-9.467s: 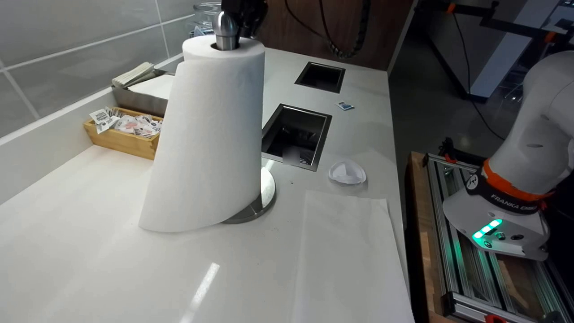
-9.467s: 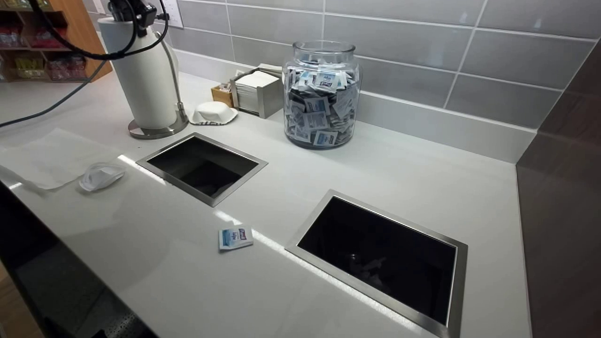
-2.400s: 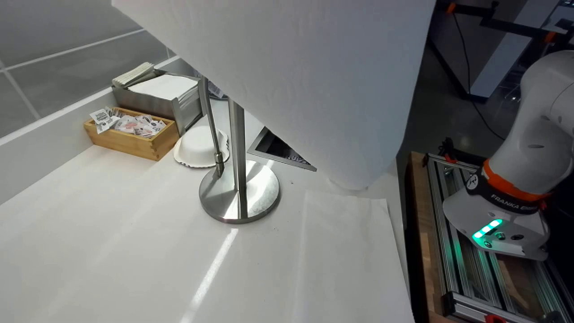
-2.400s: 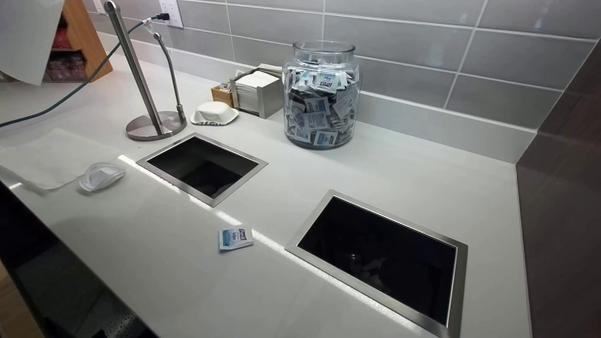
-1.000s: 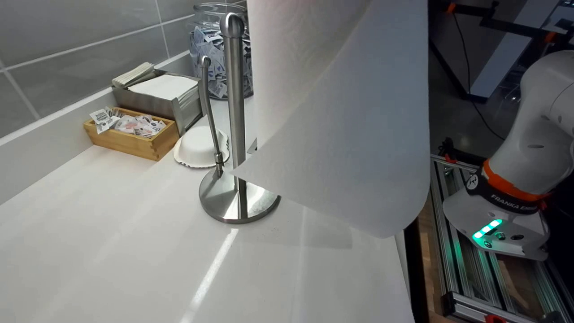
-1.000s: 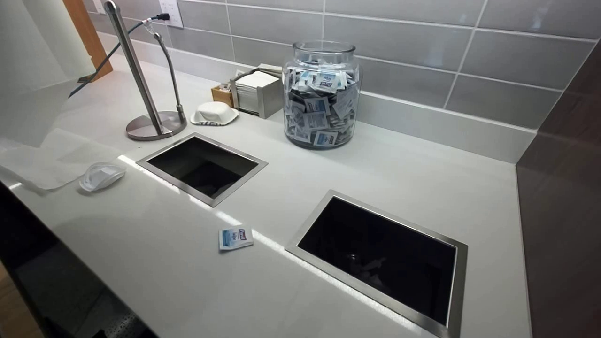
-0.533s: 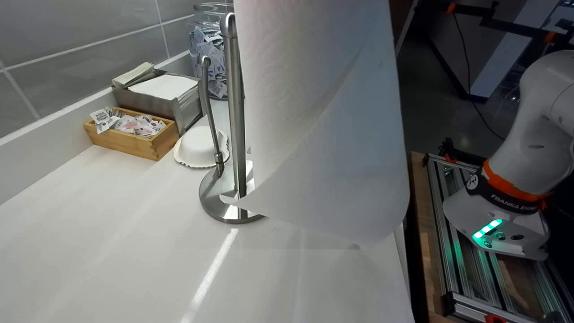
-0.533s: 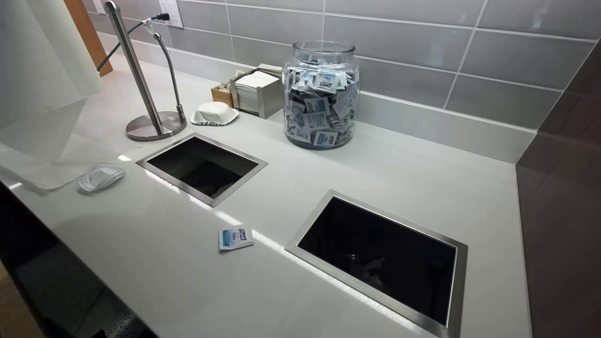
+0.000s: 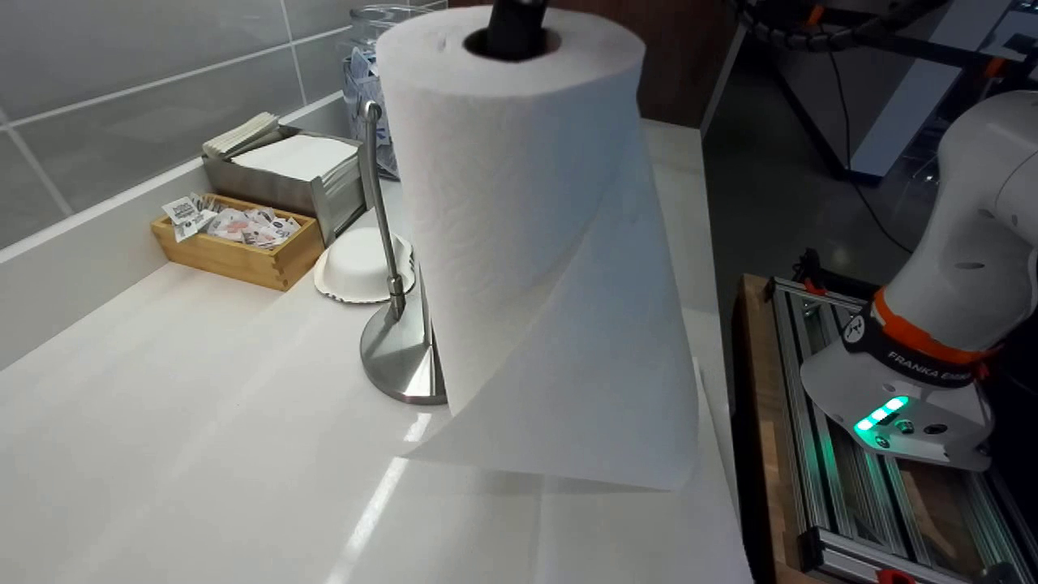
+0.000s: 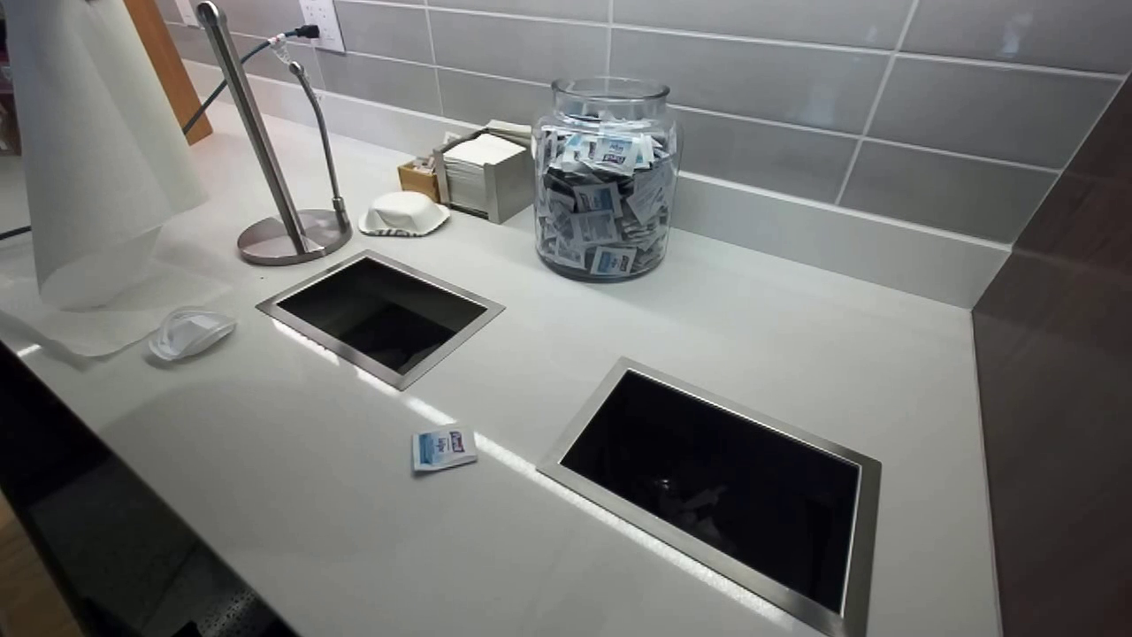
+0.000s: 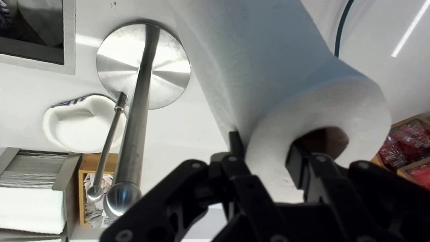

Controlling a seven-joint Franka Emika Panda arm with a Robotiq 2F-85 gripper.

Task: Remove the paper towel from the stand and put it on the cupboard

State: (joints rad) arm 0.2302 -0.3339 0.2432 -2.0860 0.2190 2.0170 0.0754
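The paper towel (image 9: 519,211), a thick white roll with a loose sheet trailing from its side, is off the stand and upright beside it. It also shows in an exterior view (image 10: 97,168) and in the wrist view (image 11: 262,64). My gripper (image 11: 263,143) is shut on the roll's wall, one finger inside the brown core, the other outside. The silver stand (image 10: 265,159) is bare; its base (image 9: 393,361) is partly hidden by the roll. The loose sheet hangs low over the white cupboard (image 9: 243,422); I cannot tell whether the roll touches it.
A flat white sheet (image 10: 177,287) and a small white disc-shaped object (image 10: 193,334) lie near the front edge. Dark cut-outs (image 10: 380,318) are in the top. A white bowl (image 9: 361,264), wooden box (image 9: 235,251), napkin holder (image 9: 276,182) and glass jar (image 10: 606,186) stand toward the wall.
The roll was on the stand at first, then was lifted clear of it. Over the last second it has come down beside the stand, its top now showing. The stand has stayed put.
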